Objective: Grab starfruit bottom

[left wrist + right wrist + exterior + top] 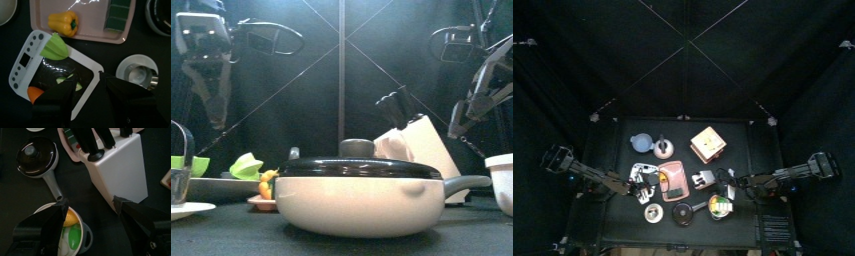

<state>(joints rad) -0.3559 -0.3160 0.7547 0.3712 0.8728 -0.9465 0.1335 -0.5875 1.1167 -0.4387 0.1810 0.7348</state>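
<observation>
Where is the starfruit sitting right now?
In the left wrist view the green starfruit lies on the white scale, beside the pink tray holding the yellow pepper; the open left gripper hovers nearby.

Left arm: reaches in from the left side of the bench, wrist bent downward.
Left end effector [87, 97]: jaws spread wide, nothing between them, facing down.
Right arm: reaches in from the right side.
Right end effector [90, 210]: jaws apart, empty, facing down.
</observation>
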